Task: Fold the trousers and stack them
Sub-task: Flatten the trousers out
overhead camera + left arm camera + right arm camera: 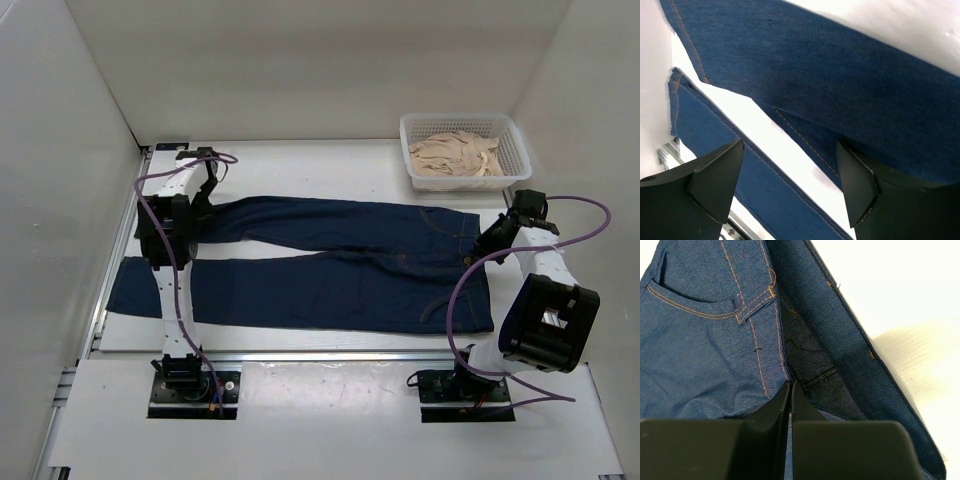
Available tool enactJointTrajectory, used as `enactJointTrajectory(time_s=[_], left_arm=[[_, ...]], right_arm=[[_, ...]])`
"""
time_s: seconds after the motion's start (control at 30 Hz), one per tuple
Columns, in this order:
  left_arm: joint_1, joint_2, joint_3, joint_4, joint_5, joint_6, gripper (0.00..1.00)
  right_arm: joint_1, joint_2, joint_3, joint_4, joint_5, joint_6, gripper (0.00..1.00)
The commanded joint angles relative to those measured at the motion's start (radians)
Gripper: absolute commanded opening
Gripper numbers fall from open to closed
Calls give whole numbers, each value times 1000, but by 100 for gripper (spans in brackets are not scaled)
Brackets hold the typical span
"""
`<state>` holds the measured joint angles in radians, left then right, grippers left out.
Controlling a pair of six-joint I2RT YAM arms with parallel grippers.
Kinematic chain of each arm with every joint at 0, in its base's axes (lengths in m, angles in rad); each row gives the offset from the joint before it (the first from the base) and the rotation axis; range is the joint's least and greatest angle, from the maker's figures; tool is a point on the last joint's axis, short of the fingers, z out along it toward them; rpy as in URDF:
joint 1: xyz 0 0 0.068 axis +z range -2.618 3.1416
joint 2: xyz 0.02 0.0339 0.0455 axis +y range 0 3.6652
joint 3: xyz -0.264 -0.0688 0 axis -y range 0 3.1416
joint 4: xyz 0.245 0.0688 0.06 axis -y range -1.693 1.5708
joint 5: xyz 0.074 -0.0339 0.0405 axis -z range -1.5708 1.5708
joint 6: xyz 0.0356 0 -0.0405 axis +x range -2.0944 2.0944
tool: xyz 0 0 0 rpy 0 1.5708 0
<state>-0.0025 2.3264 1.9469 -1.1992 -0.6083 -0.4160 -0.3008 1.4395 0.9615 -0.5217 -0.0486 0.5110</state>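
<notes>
The dark navy trousers [340,265] lie flat on the table, legs stretched to the left and waist to the right. My left gripper [202,203] is open and hovers over the far leg near its hem. In the left wrist view its gripper [790,185] straddles the white gap between the two legs [840,85], empty. My right gripper [479,248] is at the waistband on the right. In the right wrist view its gripper [791,390] is shut, pinching the denim at the waistband [805,355] beside a belt loop and a pocket.
A white basket [412,150] holding beige cloth [455,155] stands at the back right, just beyond the waist. White walls close in the left, back and right. A metal rail [110,270] runs along the table's left edge.
</notes>
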Motion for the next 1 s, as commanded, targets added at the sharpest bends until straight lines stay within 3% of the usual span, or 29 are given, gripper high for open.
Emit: enactJointTrajectory(time_s=[0.0,0.1,0.17,0.23,0.27,0.33,0.37,0.57,0.63,0.77,0.87,0.9,0.93,0.97], left_arm=[[-8,-12,38,-14,-38,-14,86],[-8,33,73,-14,-38,-14,86],[-8,69,116,-14,-62,-14,74],[-8,94,150,-26,-73,-14,57],[-8,106,188,-37,-73,-4,38],[-8,145,227,-46,-59,9,16],[-8,157,269,-69,-59,9,10],[-8,179,420,-89,-102,46,10],[-8,203,544,-89,-113,59,10],[-8,269,658,-2,-122,92,10],[-8,278,681,7,-122,77,35],[-8,262,681,16,-122,66,50],[-8,211,660,16,-131,37,74],[-8,174,641,16,-143,19,83]], right_arm=[[3,-2,25,23,-17,-19,0],[3,-2,25,23,-17,-19,0],[3,7,34,23,-17,-19,0],[3,7,34,23,-17,-19,0],[3,7,34,23,-17,-19,0],[3,7,34,23,-17,-19,0],[3,7,34,23,-17,-19,0],[3,7,34,23,-17,-28,0],[3,16,34,23,-17,-28,0],[3,16,25,23,-17,-28,0],[12,-4,25,23,-17,-28,0],[12,-16,14,12,-17,-28,0],[12,-16,14,12,-17,-28,0],[12,-28,5,12,-17,-28,1]])
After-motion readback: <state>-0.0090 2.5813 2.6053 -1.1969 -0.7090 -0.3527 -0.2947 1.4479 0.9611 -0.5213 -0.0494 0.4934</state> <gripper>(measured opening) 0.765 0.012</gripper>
